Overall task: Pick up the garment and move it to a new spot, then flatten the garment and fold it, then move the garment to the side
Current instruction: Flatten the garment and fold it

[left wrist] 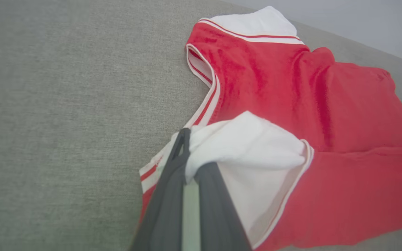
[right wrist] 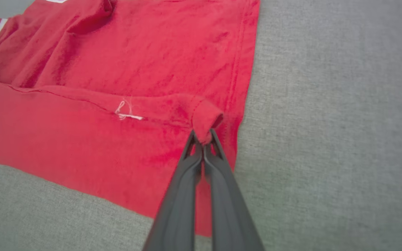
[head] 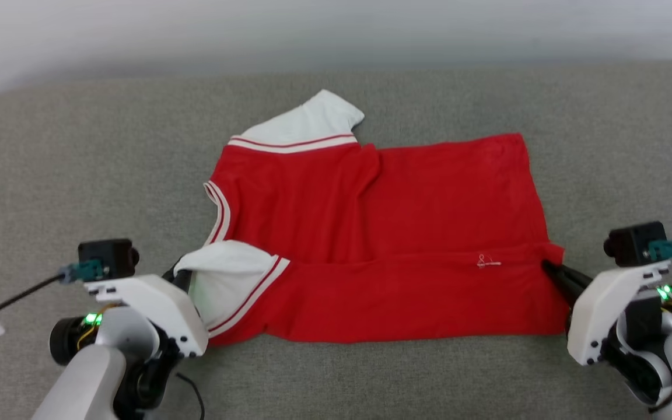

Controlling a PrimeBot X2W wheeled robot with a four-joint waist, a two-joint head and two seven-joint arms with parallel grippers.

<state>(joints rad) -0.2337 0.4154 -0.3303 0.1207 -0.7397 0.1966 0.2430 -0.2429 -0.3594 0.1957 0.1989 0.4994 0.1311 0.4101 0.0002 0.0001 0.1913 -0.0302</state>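
The garment (head: pixel 371 233) lies spread in the middle of the grey cushion (head: pixel 79 163), plain red side up, neck (head: pixel 217 211) toward the robot's left and hem (head: pixel 537 192) toward its right. Its near long edge is turned up and over the body, making a band whose edge runs across the cloth from sleeve to hem. The far sleeve (head: pixel 312 119) sticks out flat past the far edge, white with red-and-white trim.

The left gripper (left wrist: pixel 188 153) is pinched closed on the near sleeve (left wrist: pixel 250 139); the white cloth bunches over its fingertips and the sleeve opening gapes toward the body. In the head view this gripper sits just beside the garment's near left corner, mostly hidden behind its own wrist.

The right gripper (right wrist: pixel 202 139) is closed on the hem corner (right wrist: pixel 206 120) of the folded band, a small roll of red cloth nipped between its tips and lifted slightly off the layer beneath. Near it on the fold edge sits what looks like a loose white thread (right wrist: pixel 126 113), too small to be sure
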